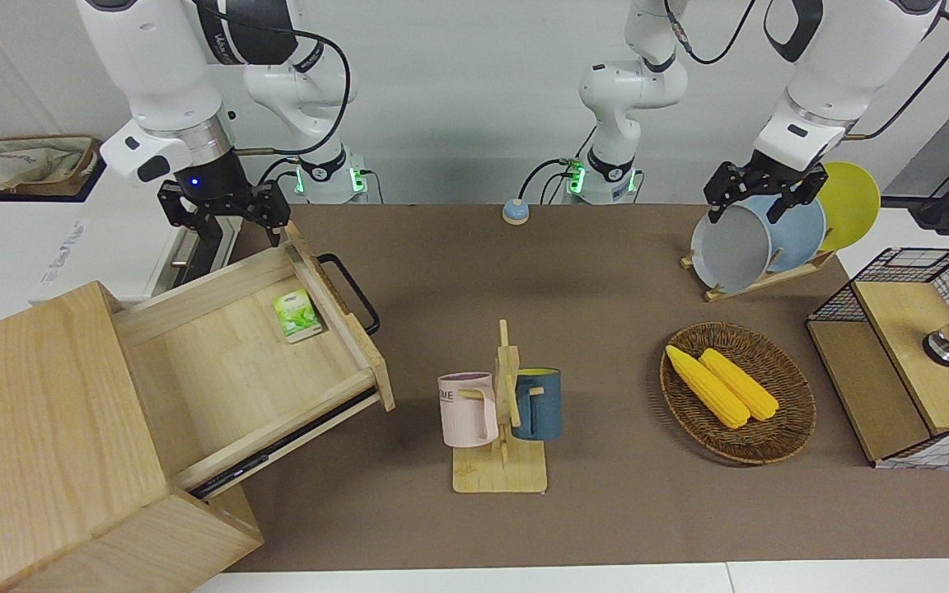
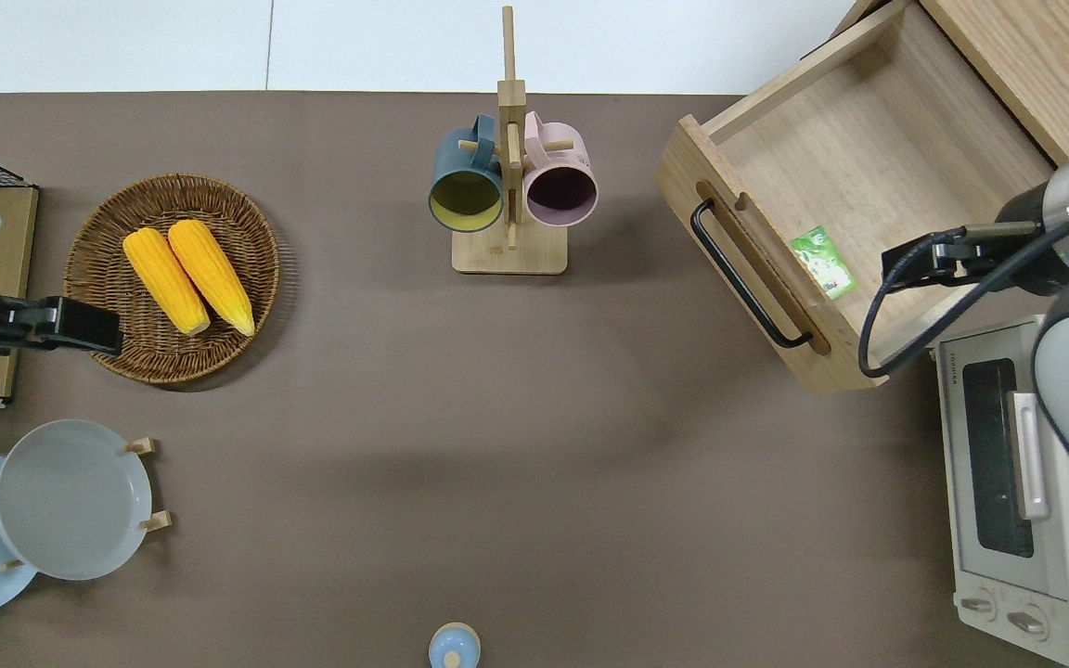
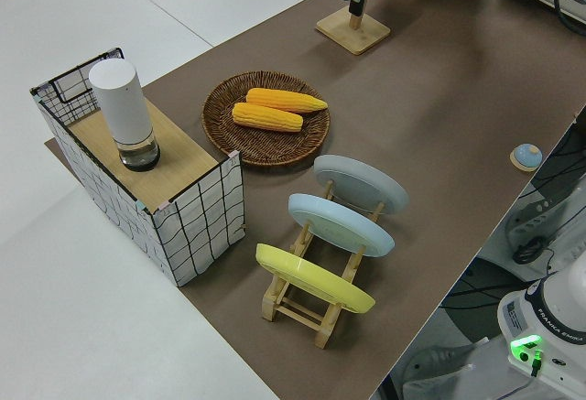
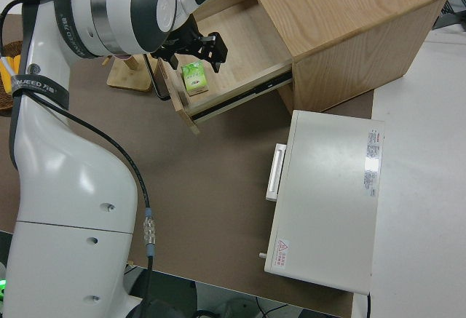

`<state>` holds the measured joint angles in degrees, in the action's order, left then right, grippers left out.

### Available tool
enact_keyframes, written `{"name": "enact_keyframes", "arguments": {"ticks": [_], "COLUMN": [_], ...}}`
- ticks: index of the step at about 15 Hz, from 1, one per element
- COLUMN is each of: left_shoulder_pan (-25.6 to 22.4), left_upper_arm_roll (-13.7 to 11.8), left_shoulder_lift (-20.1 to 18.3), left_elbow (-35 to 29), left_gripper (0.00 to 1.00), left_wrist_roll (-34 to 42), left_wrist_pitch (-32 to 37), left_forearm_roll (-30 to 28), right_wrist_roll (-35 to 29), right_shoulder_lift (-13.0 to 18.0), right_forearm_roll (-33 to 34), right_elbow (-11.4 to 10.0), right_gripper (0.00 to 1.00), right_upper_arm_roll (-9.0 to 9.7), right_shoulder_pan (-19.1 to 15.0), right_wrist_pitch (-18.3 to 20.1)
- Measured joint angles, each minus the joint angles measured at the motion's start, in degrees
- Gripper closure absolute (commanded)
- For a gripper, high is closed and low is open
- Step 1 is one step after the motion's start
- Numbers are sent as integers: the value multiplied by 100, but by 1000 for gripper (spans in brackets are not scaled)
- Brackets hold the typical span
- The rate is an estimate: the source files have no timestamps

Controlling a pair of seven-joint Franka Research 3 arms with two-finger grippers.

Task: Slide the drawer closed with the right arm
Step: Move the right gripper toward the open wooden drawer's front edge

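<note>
Right hand (image 1: 223, 216), fingers apart, hangs over open drawer (image 1: 236, 354) holding green packet (image 1: 296, 316).

Light-wood drawer (image 1: 244, 362) pulled open, black handle (image 1: 351, 292).

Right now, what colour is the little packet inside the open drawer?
Green, with some white. The packet in the drawer shows best in the overhead view.

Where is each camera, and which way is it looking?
Front view: across the table, facing both arms; right gripper by the open drawer.
Overhead view: straight down; arms enter from the bottom; mug rack in the middle.
Left side view: raised at the left arm's end, looking along the table; the left arm's base shows.
Right side view: above the right arm, looking at the drawer.
Front and overhead share the corn basket.
</note>
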<state>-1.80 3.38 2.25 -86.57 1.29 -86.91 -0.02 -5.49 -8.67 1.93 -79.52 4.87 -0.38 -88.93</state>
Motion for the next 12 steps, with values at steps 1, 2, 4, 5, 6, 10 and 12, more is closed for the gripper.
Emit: {"name": "enact_keyframes", "arguments": {"ticks": [1,2,4,5,6,10,12], "left_shoulder_pan": [0,0,0,0,0,0,0], "left_upper_arm_roll": [0,0,0,0,0,0,0], "left_shoulder_lift": [0,0,0,0,0,0,0], "left_elbow": [0,0,0,0,0,0,0], "left_gripper": [7,7,7,7,7,7,7], "left_wrist_roll": [0,0,0,0,0,0,0], "left_wrist_pitch": [0,0,0,0,0,0,0], "left_forearm_roll": [0,0,0,0,0,0,0], "right_wrist_roll": [0,0,0,2,2,10,15], "right_shoulder_lift": [0,0,0,0,0,0,0], "right_forearm_roll": [0,0,0,0,0,0,0], "right_elbow": [0,0,0,0,0,0,0], "right_gripper": [185,342,691,850,993,1000,1000], "right_upper_arm_roll": [-1,-3,-10,-15,-18,-14,-13], "right_shoulder_pan": [0,-1,-6,-8,-8,-7,-7], "right_wrist_pitch": [0,0,0,0,0,0,0]}}
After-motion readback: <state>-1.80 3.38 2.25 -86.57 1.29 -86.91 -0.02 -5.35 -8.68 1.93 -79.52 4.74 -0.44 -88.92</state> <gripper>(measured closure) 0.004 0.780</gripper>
